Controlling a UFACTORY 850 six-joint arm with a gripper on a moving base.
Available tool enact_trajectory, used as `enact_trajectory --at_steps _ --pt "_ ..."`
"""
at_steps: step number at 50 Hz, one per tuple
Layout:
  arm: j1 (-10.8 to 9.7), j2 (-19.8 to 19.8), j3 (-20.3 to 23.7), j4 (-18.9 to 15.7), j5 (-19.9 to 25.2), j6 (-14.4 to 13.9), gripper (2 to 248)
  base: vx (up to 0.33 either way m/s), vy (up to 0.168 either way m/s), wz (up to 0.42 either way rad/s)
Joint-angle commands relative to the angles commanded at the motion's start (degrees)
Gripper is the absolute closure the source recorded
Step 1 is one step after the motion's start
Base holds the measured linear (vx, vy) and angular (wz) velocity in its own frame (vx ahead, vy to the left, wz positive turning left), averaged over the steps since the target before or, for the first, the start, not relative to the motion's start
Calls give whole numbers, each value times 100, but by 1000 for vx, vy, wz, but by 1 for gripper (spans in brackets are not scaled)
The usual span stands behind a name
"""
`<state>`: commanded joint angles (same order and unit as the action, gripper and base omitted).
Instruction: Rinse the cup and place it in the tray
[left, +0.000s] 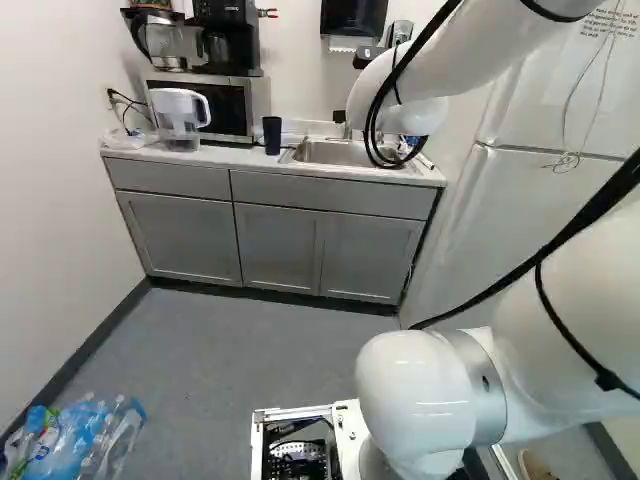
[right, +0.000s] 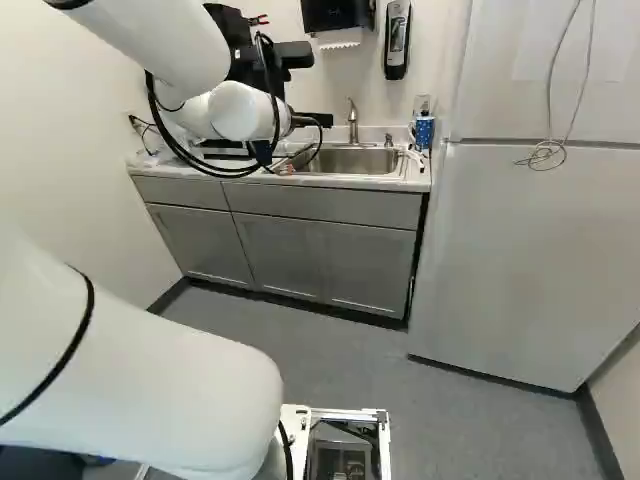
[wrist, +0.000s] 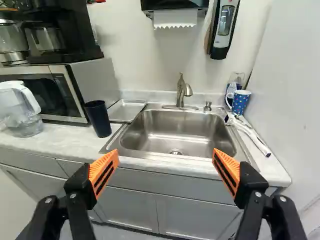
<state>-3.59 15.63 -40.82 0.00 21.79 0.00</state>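
Two fingers of the claw (wrist: 166, 159) stand wide apart. The dark tumbler (wrist: 97, 119), presumably the cup, stands upright on the tabletop (wrist: 75, 143), ahead and left of the claw; its contents are hidden. The shallow metal tray (wrist: 126, 110) lies between tumbler and sink (wrist: 175, 132).

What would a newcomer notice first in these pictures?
The eye would probably fall first on the large white robot arm, reaching over the counter in both base views. Next come the open gripper's bright orange pads, spread before the steel sink in the wrist view. The dark cup stands upright between the microwave and the sink.
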Motion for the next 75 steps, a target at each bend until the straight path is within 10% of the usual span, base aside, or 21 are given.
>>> enact_trajectory --at_steps 75 --pt "0 0 0 0 0 0 3 141 -32 27"
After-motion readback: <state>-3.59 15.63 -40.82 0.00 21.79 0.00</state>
